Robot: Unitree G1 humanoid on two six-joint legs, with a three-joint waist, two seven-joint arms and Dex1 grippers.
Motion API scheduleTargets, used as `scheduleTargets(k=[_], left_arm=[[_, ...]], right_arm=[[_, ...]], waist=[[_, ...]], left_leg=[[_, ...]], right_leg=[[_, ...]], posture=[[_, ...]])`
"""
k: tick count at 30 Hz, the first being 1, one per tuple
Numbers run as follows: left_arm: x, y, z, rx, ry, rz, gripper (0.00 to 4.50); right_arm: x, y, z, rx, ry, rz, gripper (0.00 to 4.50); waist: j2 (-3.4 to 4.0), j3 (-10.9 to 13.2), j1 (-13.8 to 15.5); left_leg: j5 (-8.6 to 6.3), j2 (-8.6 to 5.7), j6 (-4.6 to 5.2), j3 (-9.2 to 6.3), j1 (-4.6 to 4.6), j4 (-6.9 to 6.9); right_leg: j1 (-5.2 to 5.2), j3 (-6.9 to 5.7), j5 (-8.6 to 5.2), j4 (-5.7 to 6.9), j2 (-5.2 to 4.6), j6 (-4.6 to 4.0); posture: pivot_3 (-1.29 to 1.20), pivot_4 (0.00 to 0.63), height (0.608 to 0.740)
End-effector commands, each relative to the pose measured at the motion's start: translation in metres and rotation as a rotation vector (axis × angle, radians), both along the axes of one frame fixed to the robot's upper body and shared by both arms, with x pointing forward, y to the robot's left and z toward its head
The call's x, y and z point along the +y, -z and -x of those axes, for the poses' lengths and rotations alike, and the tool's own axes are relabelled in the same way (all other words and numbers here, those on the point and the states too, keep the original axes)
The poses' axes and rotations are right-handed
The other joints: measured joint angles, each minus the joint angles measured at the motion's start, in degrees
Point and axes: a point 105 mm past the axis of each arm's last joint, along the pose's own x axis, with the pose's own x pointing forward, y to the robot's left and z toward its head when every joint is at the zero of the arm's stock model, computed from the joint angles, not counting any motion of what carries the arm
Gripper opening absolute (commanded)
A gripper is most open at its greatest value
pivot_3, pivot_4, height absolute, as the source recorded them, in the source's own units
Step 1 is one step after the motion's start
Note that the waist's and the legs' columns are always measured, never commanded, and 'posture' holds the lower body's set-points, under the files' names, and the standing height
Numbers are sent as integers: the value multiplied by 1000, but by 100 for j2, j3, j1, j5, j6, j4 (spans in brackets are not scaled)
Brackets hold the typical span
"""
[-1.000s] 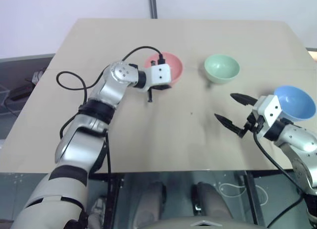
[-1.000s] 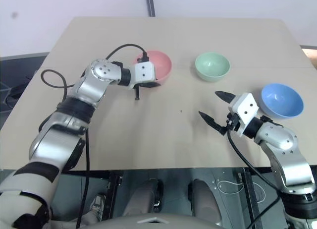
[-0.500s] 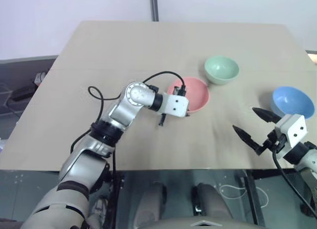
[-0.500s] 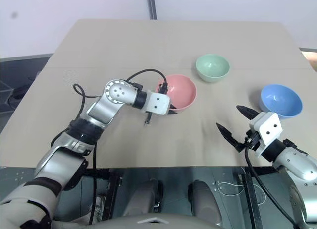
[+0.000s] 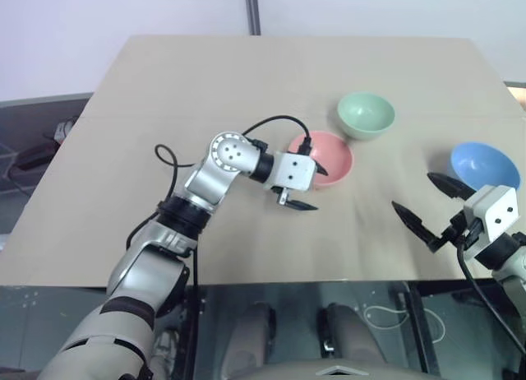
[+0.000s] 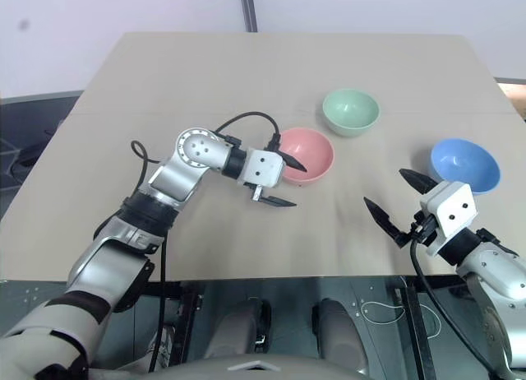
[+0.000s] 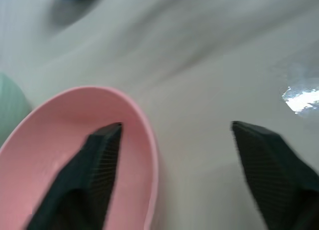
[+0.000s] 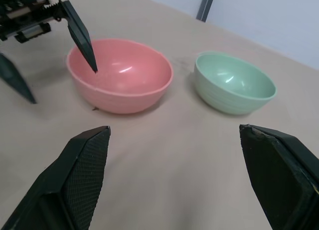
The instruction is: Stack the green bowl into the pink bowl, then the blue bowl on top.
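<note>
Bowls of smooth round plastic: pink bowl (image 5: 327, 159) straddled at its rim by the spread left gripper (image 5: 312, 187), green bowl (image 5: 366, 115) just beyond, blue bowl (image 5: 485, 166) beside the splayed right gripper (image 5: 427, 206).

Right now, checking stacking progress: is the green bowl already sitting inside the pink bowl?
No, the green bowl stands by itself on the table, apart from the pink bowl.

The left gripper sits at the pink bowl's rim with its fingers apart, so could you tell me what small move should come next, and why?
Probably withdraw the left gripper clear of the pink bowl: its jaws straddle the rim, open, and the green bowl must go in.
</note>
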Motion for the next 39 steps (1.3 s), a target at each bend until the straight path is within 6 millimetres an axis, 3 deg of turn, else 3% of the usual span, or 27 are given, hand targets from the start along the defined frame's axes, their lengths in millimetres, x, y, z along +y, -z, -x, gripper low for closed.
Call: scheduleTargets(k=[1, 2, 5, 8, 12, 19, 26, 30, 35, 39], left_arm=[[18, -39, 9, 4, -70, 155, 4453], [25, -45, 11, 28, -102, 190, 4453], [47, -58, 21, 152, -181, 473, 4453], [70, -49, 21, 119, -314, 583, 4453], [103, -29, 26, 201, -438, 597, 4453], [121, -38, 55, 193, -361, 627, 4453], [128, -56, 74, 245, -333, 768, 4453], [134, -66, 79, 280, -351, 869, 4500], [137, -60, 82, 292, -389, 875, 4500], [136, -54, 81, 286, -411, 867, 4500]], right_arm=[[-1, -7, -19, -34, -4, 42, 4500], [-1, -7, -27, -26, -8, 60, 4500], [-11, -1, -74, -48, 36, 217, 4500], [-16, 4, -110, -79, 23, 403, 4500], [0, -5, -152, -90, -75, 510, 4500], [20, -8, -183, -61, -194, 655, 4500], [29, 0, -187, 7, -252, 670, 4500], [27, 4, -189, 27, -241, 678, 3395], [27, -2, -193, -30, -205, 724, 1006], [31, -12, -195, -111, -196, 768, 1006]], waist=[[0, 0, 7], [1, 0, -30], [9, -3, -112], [9, -3, -121], [8, 2, -115], [7, 4, -117], [8, 4, -134], [8, 4, -153], [8, 4, -152], [8, 4, -151]], left_leg=[[0, 1, 0, 0, 0, -1], [0, 1, 0, -1, 0, 0], [0, 5, 0, 10, 8, 1], [0, 5, -1, 18, 29, -6], [1, 9, -2, 13, 27, -17], [13, 7, -26, 17, 8, -20], [15, 1, -29, 19, -12, -20], [15, 4, -28, 18, -8, -20], [15, 4, -29, 19, -8, -20], [15, 3, -29, 19, -7, -20]], right_leg=[[0, 0, 0, 0, 0, 0], [0, 0, 0, 0, 1, 0], [2, 6, 0, 1, -3, 0], [16, 10, 0, 0, -7, 0], [10, 7, 0, 0, -6, -3], [-9, 6, 1, -12, -42, -3], [-26, 7, 1, -10, -52, -3], [-26, 8, 2, -2, -49, -3], [-26, 9, 2, -2, -49, -3], [-27, 9, 2, -2, -49, -4]], posture=[[0, 150, 740], [0, 150, 740], [0, 150, 740], [0, 150, 740], [0, 150, 740], [0, 150, 740], [0, 150, 740], [0, 150, 740], [0, 150, 740], [0, 150, 740]])
